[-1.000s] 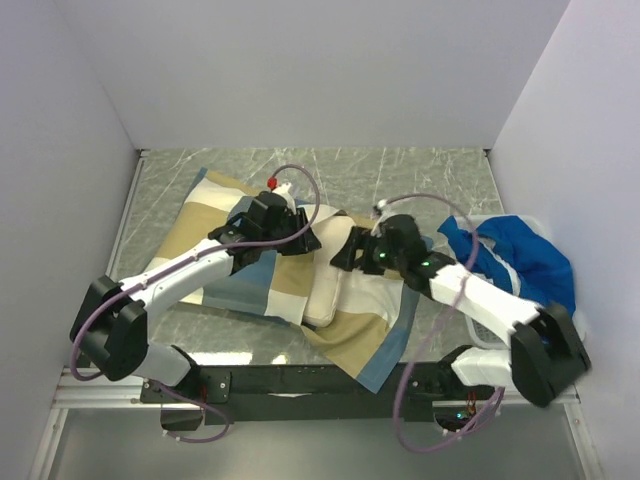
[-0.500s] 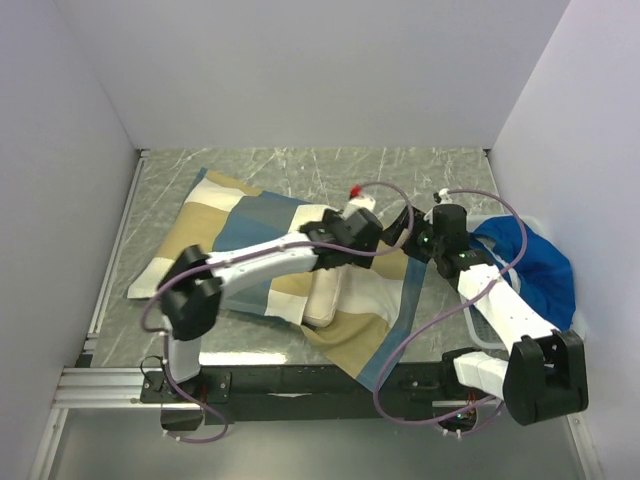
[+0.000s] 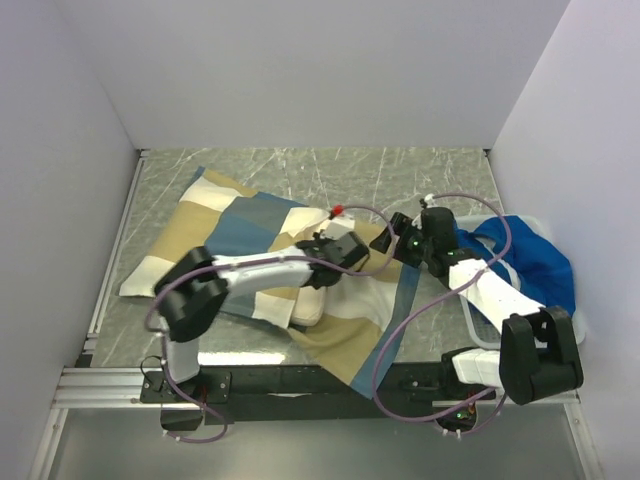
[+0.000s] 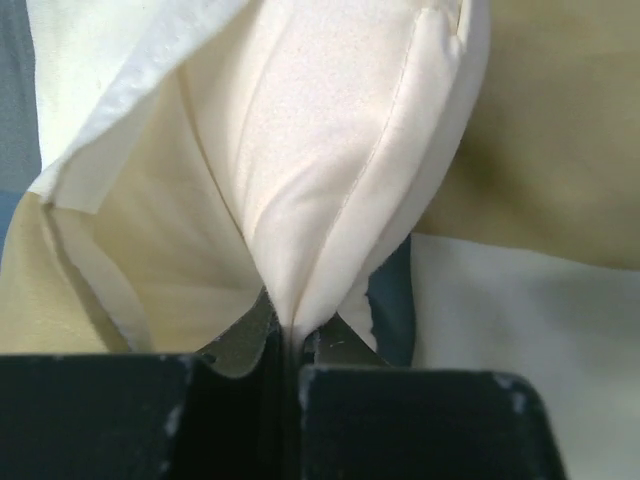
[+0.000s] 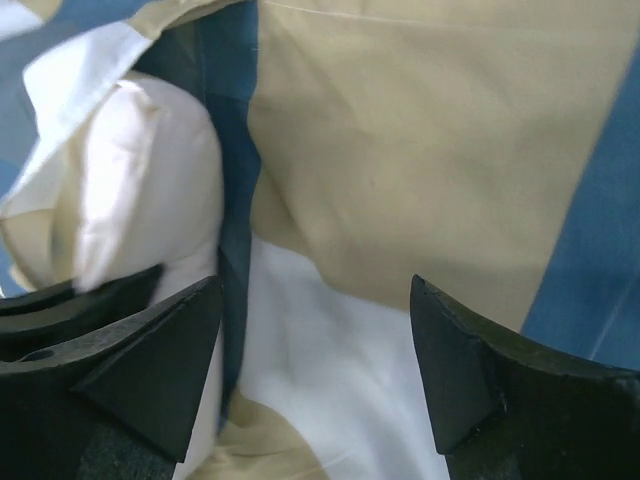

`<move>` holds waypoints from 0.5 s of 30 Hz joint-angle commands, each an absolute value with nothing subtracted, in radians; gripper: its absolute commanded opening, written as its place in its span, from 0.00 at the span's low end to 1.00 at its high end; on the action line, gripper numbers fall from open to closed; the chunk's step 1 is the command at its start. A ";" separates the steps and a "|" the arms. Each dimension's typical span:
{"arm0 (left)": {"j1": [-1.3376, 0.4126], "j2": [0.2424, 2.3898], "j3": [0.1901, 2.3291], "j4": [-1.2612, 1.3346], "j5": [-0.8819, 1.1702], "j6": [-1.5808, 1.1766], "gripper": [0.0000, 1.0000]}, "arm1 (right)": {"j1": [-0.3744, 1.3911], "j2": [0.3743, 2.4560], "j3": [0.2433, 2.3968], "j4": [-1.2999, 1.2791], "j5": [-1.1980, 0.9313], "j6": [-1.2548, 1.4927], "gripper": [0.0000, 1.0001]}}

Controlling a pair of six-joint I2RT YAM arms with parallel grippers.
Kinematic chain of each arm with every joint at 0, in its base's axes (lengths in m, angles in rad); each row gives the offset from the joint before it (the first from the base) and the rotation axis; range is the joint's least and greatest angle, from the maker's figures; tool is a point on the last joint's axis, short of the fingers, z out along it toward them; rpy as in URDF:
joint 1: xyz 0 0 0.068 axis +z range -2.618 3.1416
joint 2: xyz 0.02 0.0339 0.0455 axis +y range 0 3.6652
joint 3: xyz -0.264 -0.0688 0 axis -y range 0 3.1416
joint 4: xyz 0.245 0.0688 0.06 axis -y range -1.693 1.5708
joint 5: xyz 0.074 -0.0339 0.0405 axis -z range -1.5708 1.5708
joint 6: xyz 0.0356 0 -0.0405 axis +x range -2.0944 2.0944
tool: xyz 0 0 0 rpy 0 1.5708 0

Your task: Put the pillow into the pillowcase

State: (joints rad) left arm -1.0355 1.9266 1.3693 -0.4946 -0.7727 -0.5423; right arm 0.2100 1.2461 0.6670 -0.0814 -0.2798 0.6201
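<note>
I am watching from above and through both wrist cameras. On the left half of the marble-patterned table [image 3: 440, 170] lies the pillowcase [image 3: 215, 235], spread limp in tan, slate-blue and white blocks, its near corner reaching towards the arm bases.

The left arm reaches across this cover towards the middle of the table. The left gripper [image 3: 322, 262] has its jaws pressed together on a raised fold of the pillow [image 4: 330, 150]; in the left wrist view the cream fabric funnels down into the thin slit between the two black fingers [image 4: 180, 410].

The pillow is near the table's centre, partly wrapped by the cover, with one rounded cream end showing at the cover's near edge. A loose white edge of the cover drapes beside that end.

Just to the right, the right gripper [image 3: 397, 238] is over the tan and white blocks with its jaws spread wide and nothing between them. I cannot tell whether its fingertips touch the fabric.

Furthest right, a bright blue cloth [image 3: 525, 260] is bunched against the wall.
</note>
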 commanded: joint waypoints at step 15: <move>-0.842 1.367 1.034 -0.242 -0.204 -0.632 0.01 | 0.610 1.503 0.790 0.146 -0.080 0.755 0.63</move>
State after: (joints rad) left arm -0.8646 1.4246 1.0664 -0.3576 -0.3401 -0.5694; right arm 0.5518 1.4837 0.7532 0.0425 -0.1650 0.6991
